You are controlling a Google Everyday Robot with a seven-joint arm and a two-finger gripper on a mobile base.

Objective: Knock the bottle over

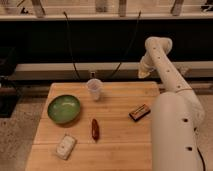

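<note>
A pale, see-through cup [94,88] stands upright near the back edge of the wooden table [115,145], left of the middle. My white arm rises from the lower right, bends at the elbow and comes down to the gripper [143,71]. The gripper hangs above the table's back right corner, well to the right of the cup and not touching it.
A green bowl [64,108] sits at the left. A red-brown oblong item [94,128] lies in the middle, a white block [66,146] at the front left, and a brown snack bar [140,112] at the right beside my arm. Dark cables hang behind the table.
</note>
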